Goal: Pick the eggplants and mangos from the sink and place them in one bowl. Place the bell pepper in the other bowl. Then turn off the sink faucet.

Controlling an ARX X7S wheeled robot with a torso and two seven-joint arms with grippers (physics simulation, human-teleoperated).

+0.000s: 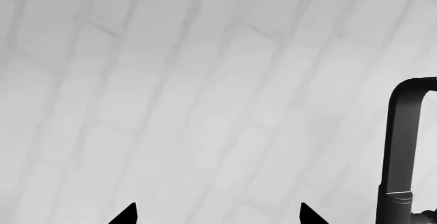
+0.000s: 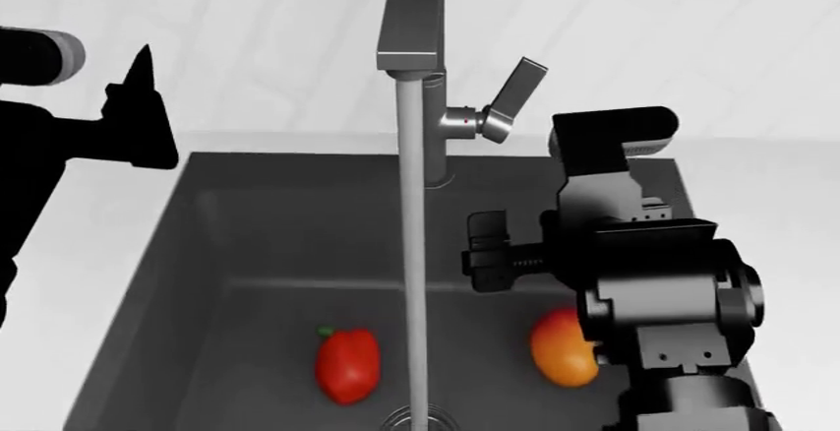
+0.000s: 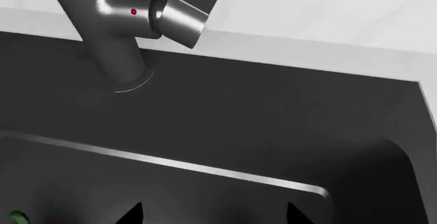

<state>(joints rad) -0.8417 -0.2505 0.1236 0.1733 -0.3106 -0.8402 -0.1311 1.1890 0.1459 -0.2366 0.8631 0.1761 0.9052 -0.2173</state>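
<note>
The sink (image 2: 197,254) is a dark grey basin, and water streams from the faucet (image 2: 413,28) into the drain (image 2: 423,417). The red bell pepper (image 2: 348,364) lies on the basin floor left of the stream. The mango (image 2: 562,350) lies right of it, partly behind my right arm (image 2: 650,288). The eggplant is out of view. My right gripper (image 3: 215,215) is open and empty above the basin's back part, facing the faucet base (image 3: 109,45) and its lever (image 3: 194,1). My left gripper (image 1: 218,216) is open and empty, and shows in the head view (image 2: 138,116) high at the left of the sink.
A pale tiled wall (image 1: 204,81) stands behind the sink, and the faucet's pipe (image 1: 402,142) shows beside it in the left wrist view. A light counter (image 2: 761,185) surrounds the basin. No bowl is in view.
</note>
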